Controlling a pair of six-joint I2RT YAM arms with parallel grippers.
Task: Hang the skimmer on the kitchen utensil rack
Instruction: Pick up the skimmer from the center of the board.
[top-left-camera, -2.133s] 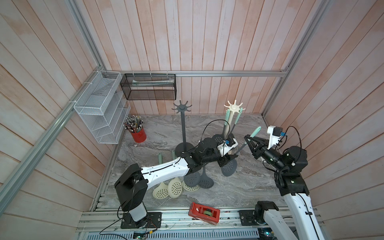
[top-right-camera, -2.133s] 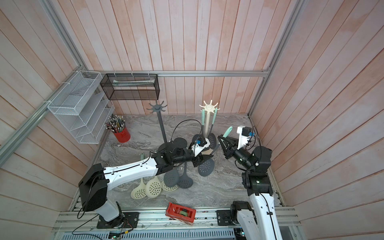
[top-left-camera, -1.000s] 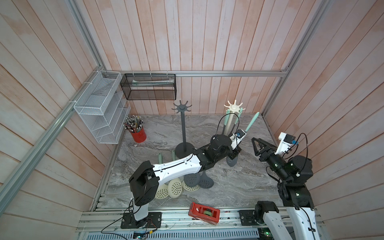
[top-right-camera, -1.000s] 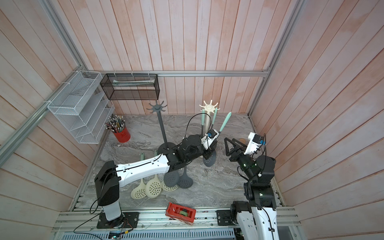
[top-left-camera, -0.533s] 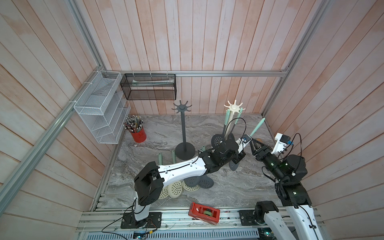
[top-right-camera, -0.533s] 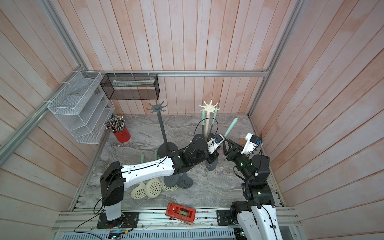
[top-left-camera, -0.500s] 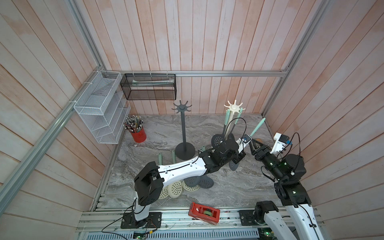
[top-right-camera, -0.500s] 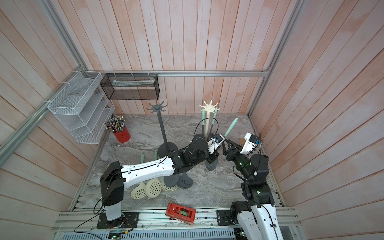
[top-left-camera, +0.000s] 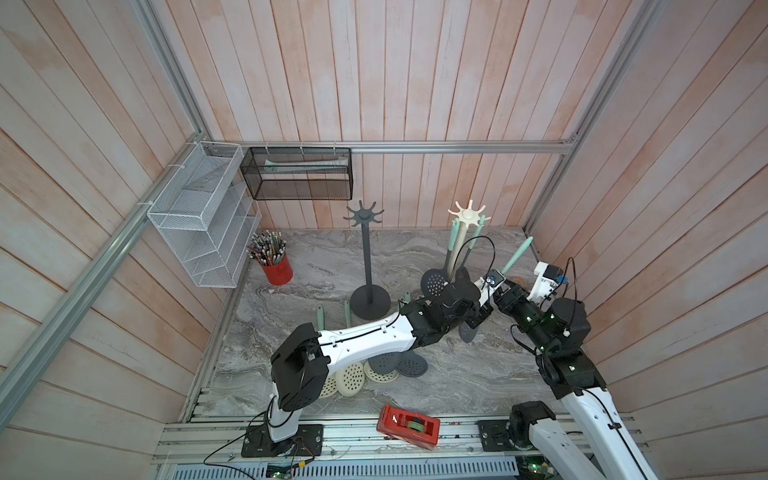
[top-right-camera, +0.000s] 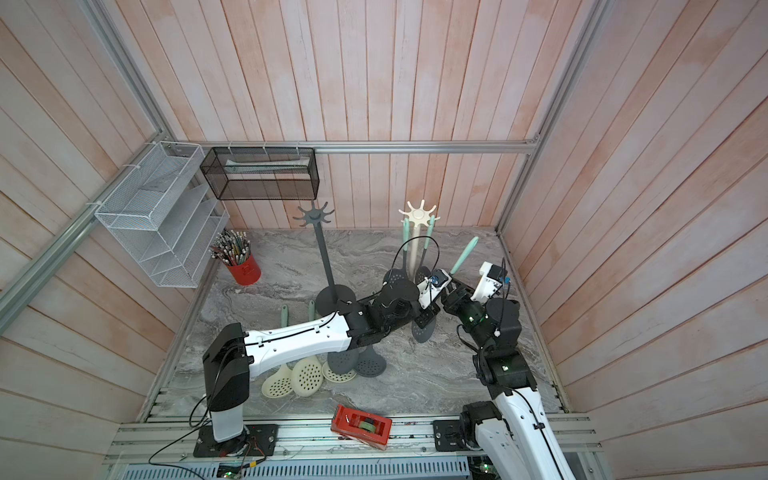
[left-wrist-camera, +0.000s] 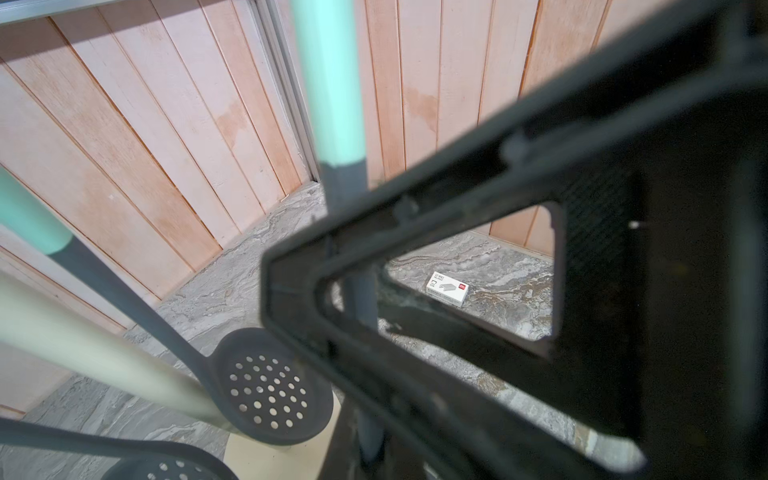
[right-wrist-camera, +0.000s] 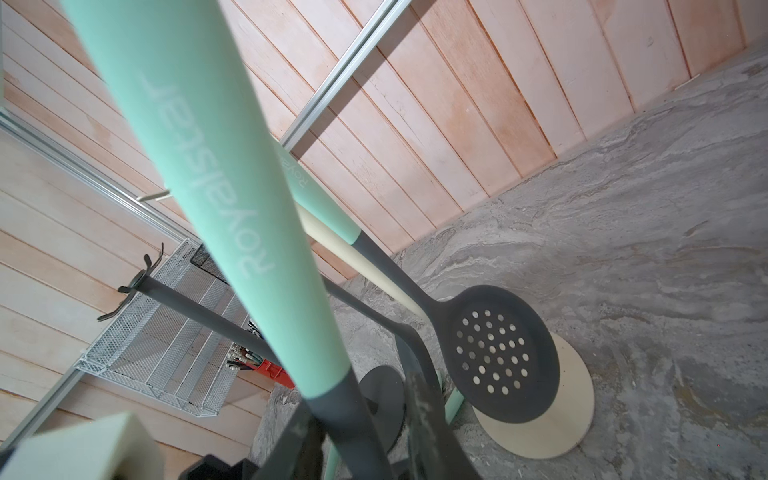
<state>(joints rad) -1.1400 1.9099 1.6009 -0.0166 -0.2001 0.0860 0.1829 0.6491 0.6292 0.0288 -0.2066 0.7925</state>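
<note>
On skimmer (right-wrist-camera: 232, 232) handle, pale lettering (right-wrist-camera: 199, 174), right wrist view only

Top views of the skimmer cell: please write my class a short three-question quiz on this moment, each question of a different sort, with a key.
1. True or false: no skimmer hangs on the grey rack.
2. How many skimmers hang on the cream rack? A none, B two, C five.
3. Fill in: the raised skimmer is clamped by the ___ gripper.
Key: 1 true; 2 B; 3 left gripper.
</note>
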